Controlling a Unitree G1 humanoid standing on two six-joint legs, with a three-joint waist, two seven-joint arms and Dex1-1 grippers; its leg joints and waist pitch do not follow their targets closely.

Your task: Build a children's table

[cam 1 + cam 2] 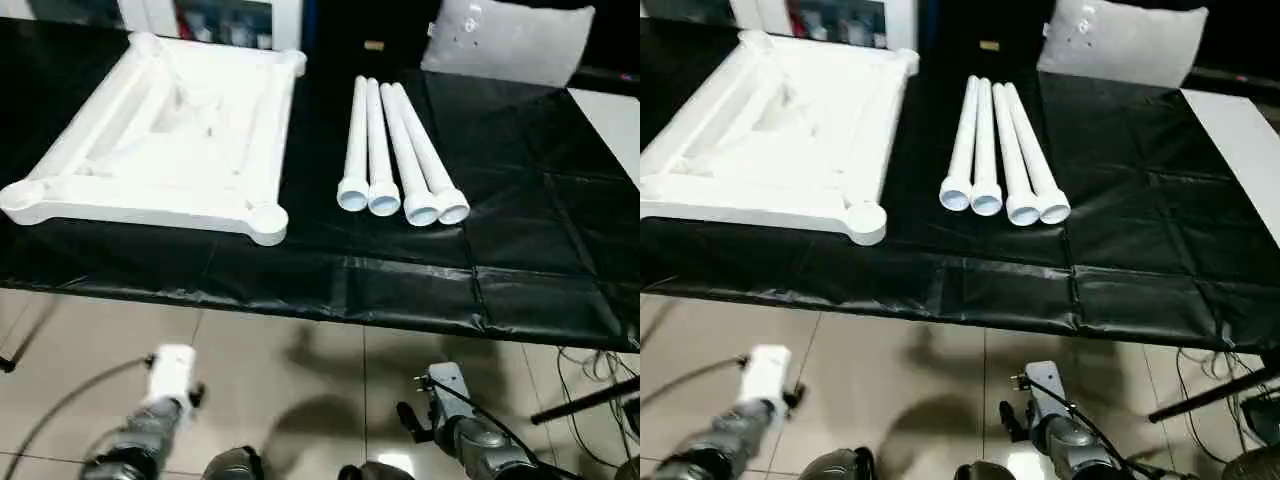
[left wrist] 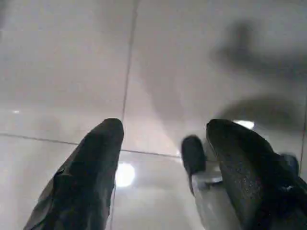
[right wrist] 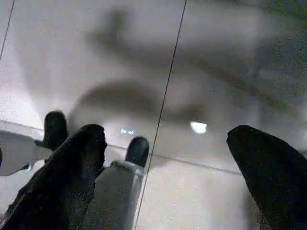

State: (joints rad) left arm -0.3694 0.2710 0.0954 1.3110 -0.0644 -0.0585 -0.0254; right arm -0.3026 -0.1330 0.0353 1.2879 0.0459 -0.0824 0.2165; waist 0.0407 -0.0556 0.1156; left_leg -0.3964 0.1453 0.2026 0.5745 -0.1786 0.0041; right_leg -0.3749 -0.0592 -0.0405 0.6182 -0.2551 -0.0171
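On black cloth: table top upside down, four legs side by side, right of top. Left gripper and right gripper below cloth, over floor, both wide apart, holding nothing.

The top ahead of me looks like moulded white plastic, smooth with a dull sheen, its ribbed side up. The four legs are the same white plastic, smooth tubes with a soft gloss. They lie on a black sheet that looks like thin plastic film (creased, shiny along the folds). The floor below is pale tile, polished enough to mirror lamps. My fingers are matt black, faintly grainy, and my forearms look like silver metal.
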